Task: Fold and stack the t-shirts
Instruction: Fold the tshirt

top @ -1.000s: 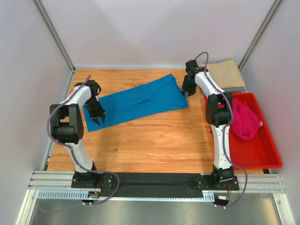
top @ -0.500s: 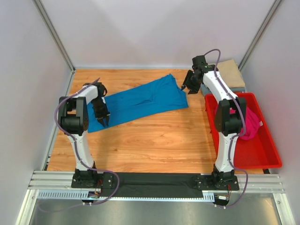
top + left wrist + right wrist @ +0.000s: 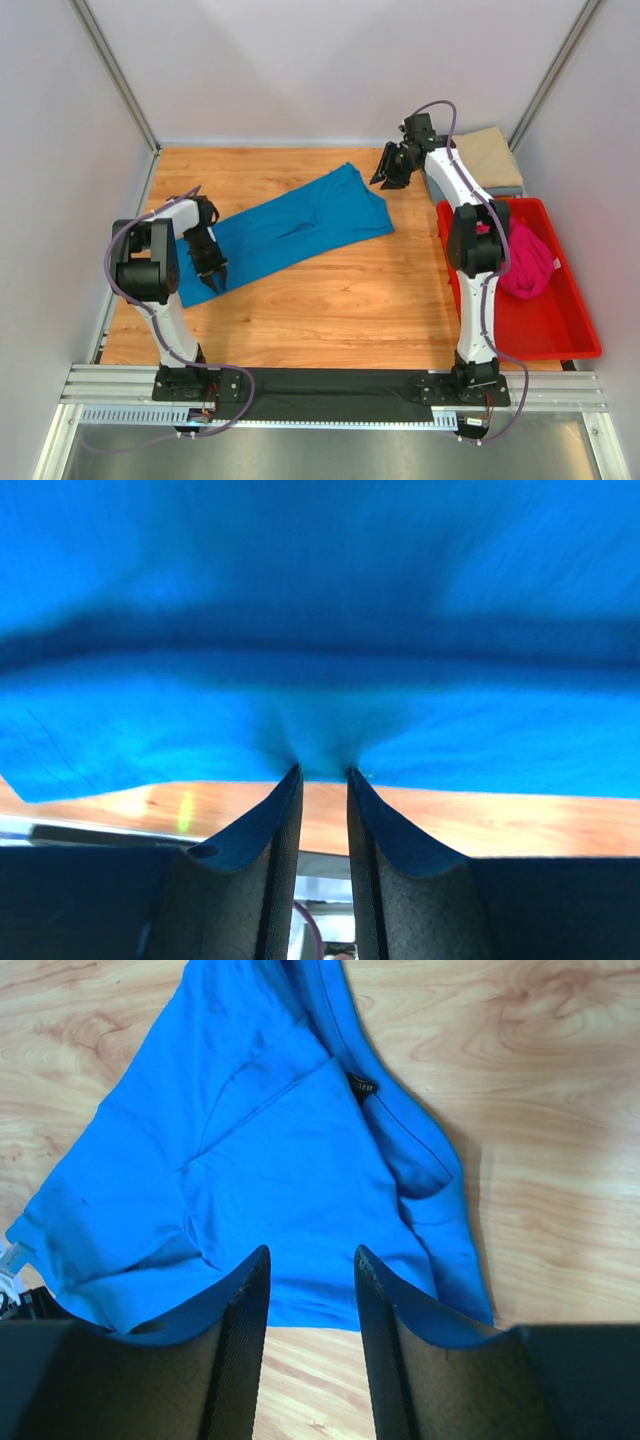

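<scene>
Four t-shirts show in the top view. The blue t-shirt (image 3: 295, 222) lies folded lengthwise into a long strip, set diagonally across the wooden desk (image 3: 330, 310), w/ one end near-left and the other far-right. The tan t-shirt (image 3: 490, 152) sits folded in the far-right corner, on top of what looks like the grey-blue t-shirt (image 3: 495, 189); only an edge of that one shows, so its fold can't be judged. The magenta t-shirt (image 3: 525, 262) is bunched up in the red bin (image 3: 560, 335), which stands along the desk's right side. The left hand (image 3: 210, 275) is down at the near-left end of the blue strip. The right hand (image 3: 392, 175) is by the far-right end, just beyond the cloth's corner.

Left wrist view: the left hand (image 3: 322, 772) has its fingers (image 3: 270, 840) nearly together, w/ a small gap btwn the tips, which press on the blue t-shirt (image 3: 320, 600) near its edge but don't grip it. Blue fills the upper part of the view, and a band of desk (image 3: 500, 820) shows below the cloth's edge.

Right wrist view: the right hand (image 3: 310, 1255) has its fingers (image 3: 240, 1310) standing apart w/ nothing btwn them. It is empty and clear of the cloth. Through the gap shows the blue t-shirt (image 3: 260, 1180), lying flat on the desk (image 3: 540, 1110). This is the collar end, w/ a dark neck label (image 3: 363, 1088) showing and a sleeve folded in over the body.
</scene>
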Tool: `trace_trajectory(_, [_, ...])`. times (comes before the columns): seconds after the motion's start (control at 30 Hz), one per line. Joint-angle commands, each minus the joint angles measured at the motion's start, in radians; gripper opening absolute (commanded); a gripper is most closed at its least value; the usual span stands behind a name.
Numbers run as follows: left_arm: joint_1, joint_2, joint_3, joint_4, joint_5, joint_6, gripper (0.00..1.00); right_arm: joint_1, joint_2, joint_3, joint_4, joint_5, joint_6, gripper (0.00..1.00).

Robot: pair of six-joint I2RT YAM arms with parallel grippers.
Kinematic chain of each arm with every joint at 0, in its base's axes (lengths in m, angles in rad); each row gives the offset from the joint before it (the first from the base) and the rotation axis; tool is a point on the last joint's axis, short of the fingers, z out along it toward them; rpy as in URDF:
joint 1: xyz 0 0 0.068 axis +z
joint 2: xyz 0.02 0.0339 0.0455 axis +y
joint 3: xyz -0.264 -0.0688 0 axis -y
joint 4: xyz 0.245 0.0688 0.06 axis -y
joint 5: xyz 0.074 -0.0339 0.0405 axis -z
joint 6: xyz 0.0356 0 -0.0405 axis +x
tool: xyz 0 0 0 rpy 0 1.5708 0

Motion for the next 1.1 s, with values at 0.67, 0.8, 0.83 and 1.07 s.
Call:
trace_trajectory(0.67, [-0.079, -0.042, 0.168, 0.009, 0.091, 0.098, 0.37, 0.22, -0.014, -0.049, -0.319, 0.319, 0.754, 0.41])
trace_trajectory(0.8, [-0.081, -0.045, 0.114, 0.027, 0.13, 0.098, 0.38, 0.22, -0.009, -0.149, -0.261, 0.331, 0.739, 0.4])
trace_trajectory(0.83, [-0.082, -0.048, 0.096, 0.049, 0.146, 0.093, 0.38, 0.22, -0.006, -0.155, -0.23, 0.387, 0.722, 0.4])
trace_trajectory(1.07, [-0.11, -0.021, -0.01, 0.089, 0.216, 0.044, 0.39, 0.208, 0.065, -0.078, -0.257, 0.498, 0.579, 0.39])
